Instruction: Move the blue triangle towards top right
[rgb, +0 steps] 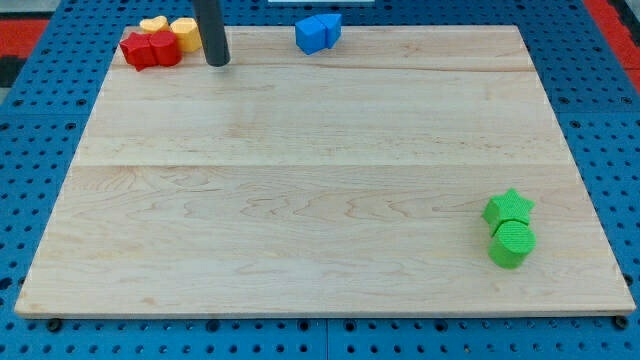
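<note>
1. While my rod comes down from the view's top, my tip (217, 62) rests on the counter (300, 200) near its top left corner; this end effector is a plain rod, holding nothing.
2. Just to the view's left of my tip sits a tight cluster: two red blocks (150, 49) in front, their shapes hard to make out, and two yellow blocks (172, 30) behind them at the counter's top edge. One yellow block looks like a heart, the other I cannot tell.
3. My tip is just beside the nearest yellow block and the right-hand red one; I cannot tell whether it touches either.
4. The blue triangle (328, 28) lies at the counter's top edge, a little left of the middle of that edge, well apart from my tip toward the view's right.
5. A second blue block (311, 36) touches the triangle on its left side.
6. Near the counter's bottom right corner, a green star (509, 209) sits touching a green cylinder (512, 244) just below it.
</note>
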